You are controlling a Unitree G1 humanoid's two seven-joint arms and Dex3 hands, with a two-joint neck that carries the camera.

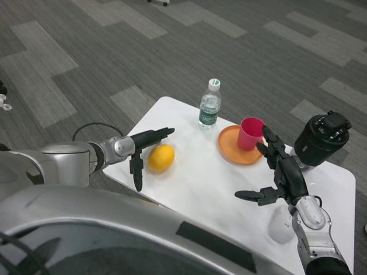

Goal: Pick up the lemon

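White table (200, 183): pink cup (250, 133) on orange plate (232, 148).

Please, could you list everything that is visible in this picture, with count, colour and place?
lemon: one, yellow, near the table's left edge, beside the left hand
water bottle: one, clear with green label and white cap, upright at the table's far edge
cup: one, pink, standing on the plate
plate: one, orange, right of the bottle
black device: one, at the table's right edge
table: one, white
cable: one, black, on the left arm
left hand: one, black, open around the lemon
right hand: one, black, open above the table
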